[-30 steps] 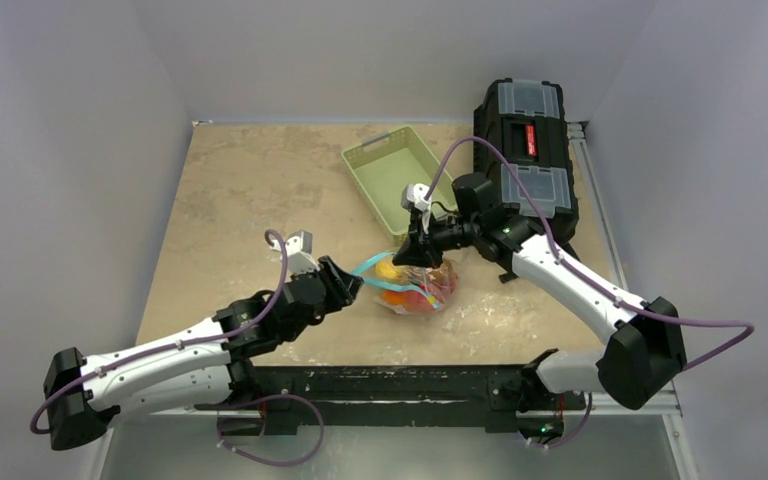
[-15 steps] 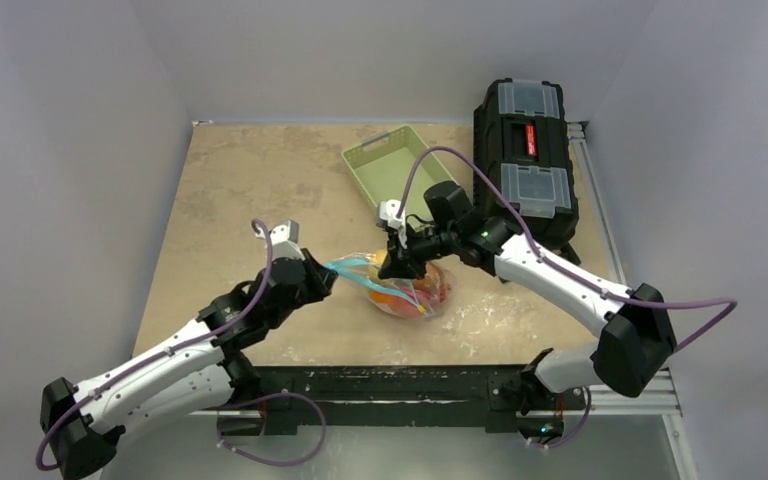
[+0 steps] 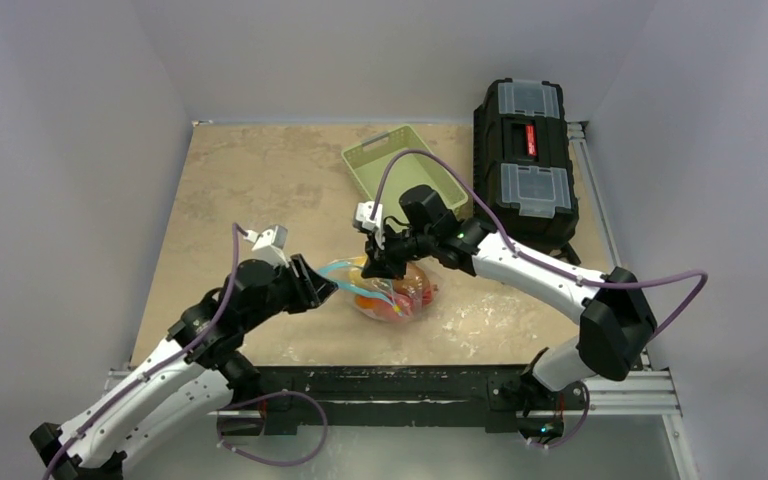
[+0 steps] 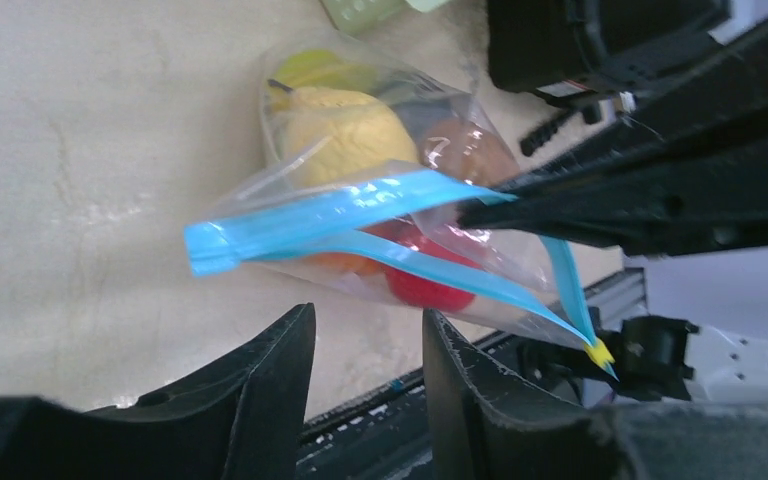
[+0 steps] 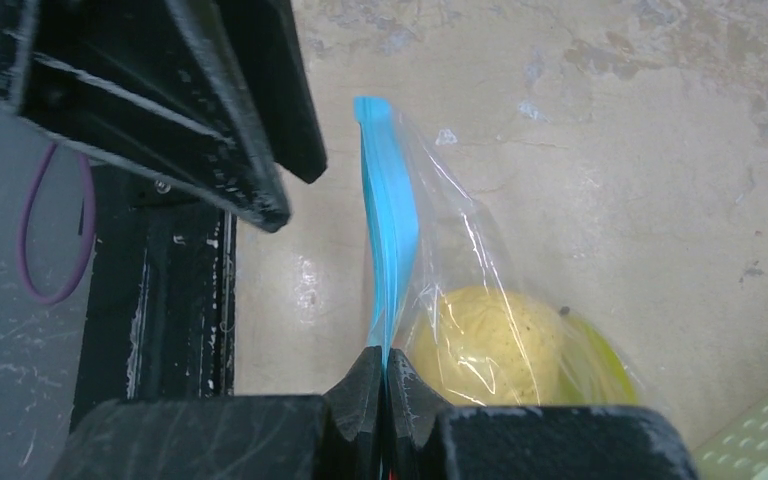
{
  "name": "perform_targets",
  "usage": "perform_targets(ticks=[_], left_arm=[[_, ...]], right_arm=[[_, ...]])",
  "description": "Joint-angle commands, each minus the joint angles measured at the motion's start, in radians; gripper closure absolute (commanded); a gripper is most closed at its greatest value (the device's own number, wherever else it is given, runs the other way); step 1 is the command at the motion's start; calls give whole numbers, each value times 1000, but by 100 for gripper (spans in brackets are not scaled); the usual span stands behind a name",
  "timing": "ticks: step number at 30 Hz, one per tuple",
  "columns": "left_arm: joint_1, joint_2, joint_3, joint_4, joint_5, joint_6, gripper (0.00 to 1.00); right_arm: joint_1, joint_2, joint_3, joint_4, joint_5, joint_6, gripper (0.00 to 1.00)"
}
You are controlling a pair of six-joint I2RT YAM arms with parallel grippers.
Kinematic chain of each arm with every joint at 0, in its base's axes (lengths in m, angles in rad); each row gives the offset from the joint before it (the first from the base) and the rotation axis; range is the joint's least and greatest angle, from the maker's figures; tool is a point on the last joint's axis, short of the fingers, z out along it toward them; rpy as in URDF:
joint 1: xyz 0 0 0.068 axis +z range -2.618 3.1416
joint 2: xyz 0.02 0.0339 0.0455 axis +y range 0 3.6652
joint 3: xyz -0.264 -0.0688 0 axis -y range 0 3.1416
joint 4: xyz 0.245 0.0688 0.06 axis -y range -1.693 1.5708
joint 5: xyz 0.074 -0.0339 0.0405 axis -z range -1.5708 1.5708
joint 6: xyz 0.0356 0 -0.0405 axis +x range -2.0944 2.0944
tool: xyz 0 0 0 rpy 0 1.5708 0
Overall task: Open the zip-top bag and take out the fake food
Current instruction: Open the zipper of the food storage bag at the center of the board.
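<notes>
fake food inside zip-top bag

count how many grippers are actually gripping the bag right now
1. The right gripper is shut on the zip-top bag, pinching its blue strip from the far side. The left gripper is open just short of the strip's free end, holding nothing.

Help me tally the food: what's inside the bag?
Inside the bag: a yellow fruit, a green piece behind it, a brownish one, an orange one and a red one. The right gripper and the blue zip strip cover whatever else lies there.
</notes>
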Motion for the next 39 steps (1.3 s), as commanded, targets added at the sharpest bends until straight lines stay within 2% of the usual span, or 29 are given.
perform_targets(ticks=[1, 5, 6, 8, 13, 19, 24, 29, 31, 37, 39], left_arm=[[4, -90, -25, 27, 165, -63, 55], [-1, -112, -112, 149, 218, -195, 56], [-12, -112, -169, 241, 223, -248, 58], [-36, -97, -228, 323, 180, -310, 61], [-114, -17, -275, 440, 22, -372, 59], [-132, 137, -327, 707, -28, -426, 57], [-132, 208, -334, 772, -57, -459, 57], [-133, 189, -338, 721, -145, -505, 58], [-132, 183, -343, 710, -159, -513, 62], [-131, 184, -367, 724, -159, -498, 100], [-131, 169, -369, 717, -151, -478, 100]], right_arm=[[1, -10, -13, 82, 10, 36, 100], [1, -2, -17, 85, -6, 36, 100], [1, 0, -16, 83, -14, 37, 100], [2, -4, -15, 83, -18, 37, 100], [1, -10, -23, 89, -30, 38, 100], [0, -7, -23, 85, -34, 34, 100], [1, -9, -24, 81, -40, 27, 100], [1, -10, -23, 76, -44, 24, 100], [0, -12, -23, 75, -44, 22, 100], [0, -16, -26, 76, -29, 14, 100], [1, -20, -31, 79, -15, 9, 100]])
